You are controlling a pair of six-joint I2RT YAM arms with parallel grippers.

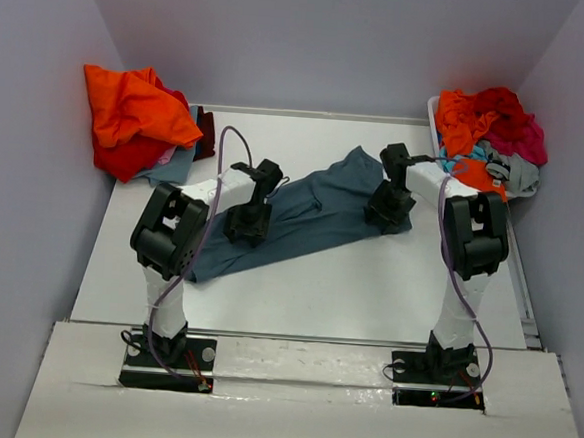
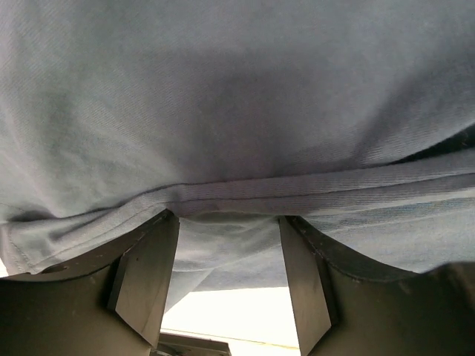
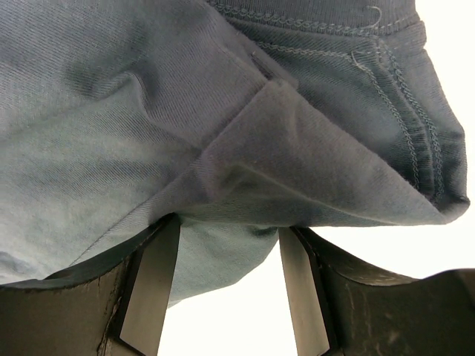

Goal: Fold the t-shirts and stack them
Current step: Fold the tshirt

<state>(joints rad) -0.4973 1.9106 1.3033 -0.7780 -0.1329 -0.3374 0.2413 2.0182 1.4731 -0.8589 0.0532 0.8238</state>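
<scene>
A dark slate-blue t-shirt lies stretched out on a slant across the white table, from front left to back right. My left gripper points down onto its left part and my right gripper onto its right end. In the left wrist view the shirt fills the frame; a hem seam runs across the tips of the left gripper, whose jaws stand wide apart. In the right wrist view a plain fold of the shirt lies over the tips of the right gripper, also spread wide.
Orange, red and grey shirts are heaped at the back left corner. A white basket at the back right holds crumpled orange, red, magenta, teal and grey shirts. Walls close in three sides.
</scene>
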